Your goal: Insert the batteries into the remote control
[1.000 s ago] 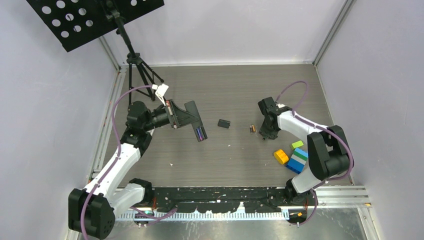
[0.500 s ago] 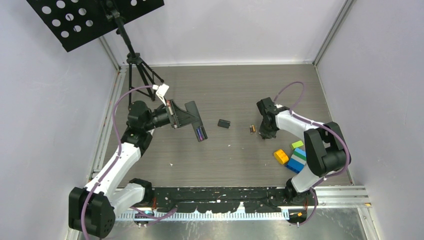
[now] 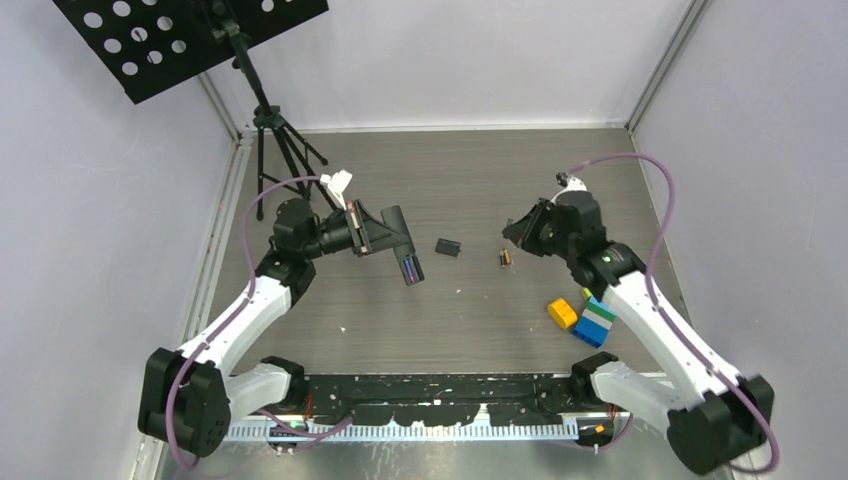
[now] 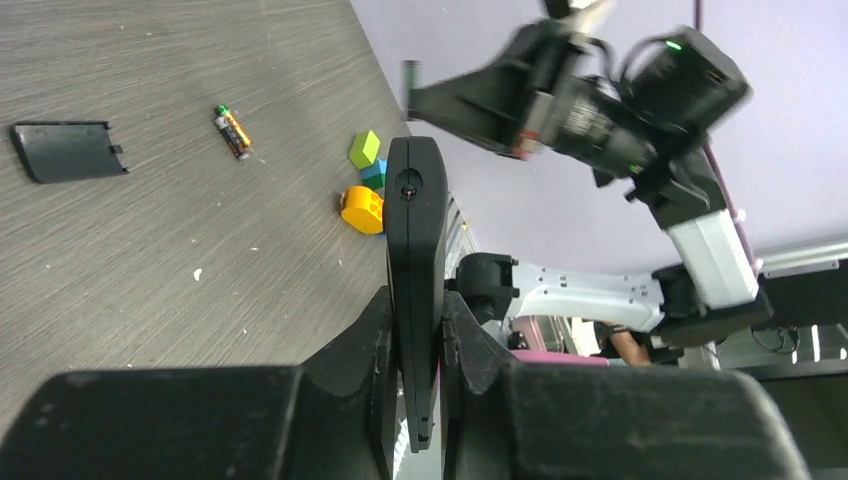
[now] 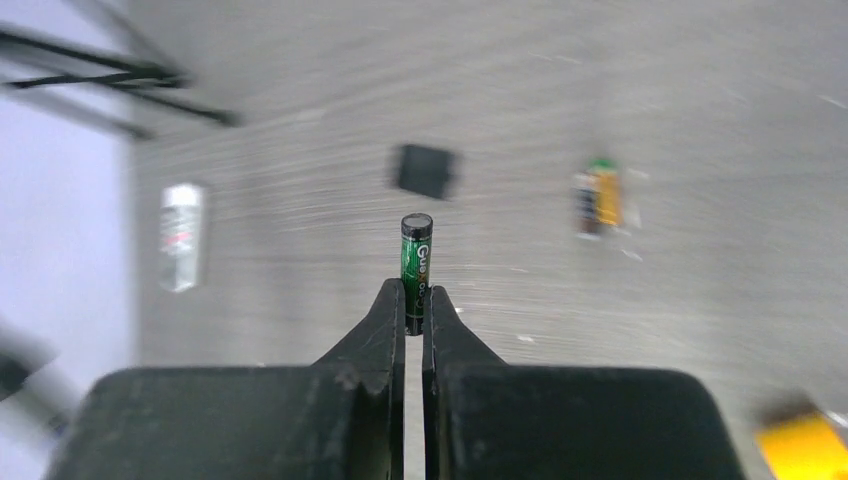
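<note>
My left gripper [image 3: 372, 232] is shut on the black remote control [image 3: 398, 243] and holds it off the table, edge-on between the fingers [image 4: 372, 330] in the left wrist view. A purple-blue battery [image 3: 408, 268] sits in its open bay. My right gripper [image 3: 514, 232] is raised above the table and shut on a dark green battery [image 5: 416, 265], which sticks up from the fingertips [image 5: 392, 310]. A gold battery [image 3: 505, 258] and a black one lie on the table below it. The black battery cover [image 3: 447, 247] lies between the two grippers.
Coloured toy blocks lie at the right: a yellow one [image 3: 563, 313] and a blue, white and green stack [image 3: 597, 322]. A music stand [image 3: 190, 35] on a tripod [image 3: 282, 150] stands at the back left. Walls close in the table on three sides.
The right gripper has shut on the green battery and lifted off the table, its arm swinging up and out. The left arm has moved the remote slightly right.
</note>
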`<state>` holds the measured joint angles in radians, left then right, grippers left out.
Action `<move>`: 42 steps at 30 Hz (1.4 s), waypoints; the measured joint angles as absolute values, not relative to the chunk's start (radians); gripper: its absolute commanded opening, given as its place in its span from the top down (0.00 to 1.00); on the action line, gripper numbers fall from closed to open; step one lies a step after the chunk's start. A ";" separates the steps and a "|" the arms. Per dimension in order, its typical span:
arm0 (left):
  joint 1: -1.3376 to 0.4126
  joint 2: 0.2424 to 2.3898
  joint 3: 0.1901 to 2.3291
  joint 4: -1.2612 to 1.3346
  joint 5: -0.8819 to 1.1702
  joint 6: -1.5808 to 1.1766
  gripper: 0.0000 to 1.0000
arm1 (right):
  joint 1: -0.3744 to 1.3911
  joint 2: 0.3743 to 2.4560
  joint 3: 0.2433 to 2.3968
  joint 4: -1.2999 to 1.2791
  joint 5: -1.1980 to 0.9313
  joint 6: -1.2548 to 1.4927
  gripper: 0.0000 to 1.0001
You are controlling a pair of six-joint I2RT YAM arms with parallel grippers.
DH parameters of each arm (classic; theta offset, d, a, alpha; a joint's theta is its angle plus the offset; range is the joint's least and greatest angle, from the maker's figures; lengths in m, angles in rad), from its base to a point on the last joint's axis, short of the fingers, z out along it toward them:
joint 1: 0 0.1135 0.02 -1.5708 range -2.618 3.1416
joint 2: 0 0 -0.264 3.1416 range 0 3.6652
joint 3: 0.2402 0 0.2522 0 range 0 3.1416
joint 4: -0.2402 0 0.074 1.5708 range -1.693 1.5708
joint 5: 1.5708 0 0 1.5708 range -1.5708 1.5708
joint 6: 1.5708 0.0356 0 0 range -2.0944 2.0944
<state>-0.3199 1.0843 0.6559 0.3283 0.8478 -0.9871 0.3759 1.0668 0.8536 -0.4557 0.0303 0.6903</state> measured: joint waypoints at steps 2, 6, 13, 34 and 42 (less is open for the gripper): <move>-0.320 1.097 0.656 0.332 0.839 -1.005 1.00 | 0.376 0.973 0.851 -0.385 -0.106 0.668 0.98; -0.328 1.128 0.656 0.355 0.832 -1.051 1.00 | 0.379 0.862 0.812 -0.182 -0.374 0.653 0.98; -0.391 1.155 0.670 0.372 0.828 -1.098 1.00 | 0.435 0.831 0.794 0.047 -0.712 0.668 0.97; -0.510 1.235 0.643 0.530 0.625 -1.233 1.00 | 0.773 0.975 1.030 -0.546 -0.280 0.509 0.95; -0.510 1.307 0.641 0.580 0.603 -1.283 1.00 | 0.857 1.091 1.107 -0.662 -0.110 0.427 0.93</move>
